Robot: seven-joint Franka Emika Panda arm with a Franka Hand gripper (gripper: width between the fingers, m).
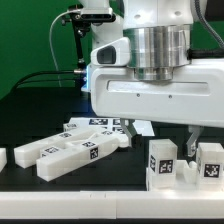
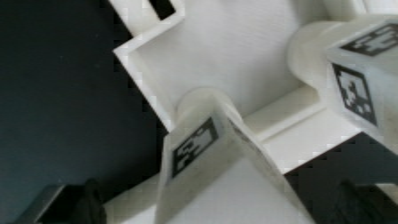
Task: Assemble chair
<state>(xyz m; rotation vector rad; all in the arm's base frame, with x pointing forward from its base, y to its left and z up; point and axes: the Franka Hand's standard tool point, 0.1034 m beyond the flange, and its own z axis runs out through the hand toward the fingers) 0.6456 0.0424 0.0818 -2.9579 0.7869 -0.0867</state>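
Tool (image 2: 217, 205) is seen w/ fingers (image 2: 71, 205) spread apart and nothing clamped. A white ridged part (image 2: 214, 150) w/ a tag is straddled by them; whether it's touched can't be told. Just beyond it, a flat panel (image 2: 222, 60) and a tagged post (image 2: 356, 65) are seen.

In the ext. view the arm is held low over the bench (image 1: 110, 205). A left block (image 1: 163, 160) and a right block (image 1: 210, 160), both tagged and upright, are stood at approx. 4 o'clock, under the tool. Long white pieces (image 1: 65, 152) are laid at 8 o'clock, well apart from the blocks.
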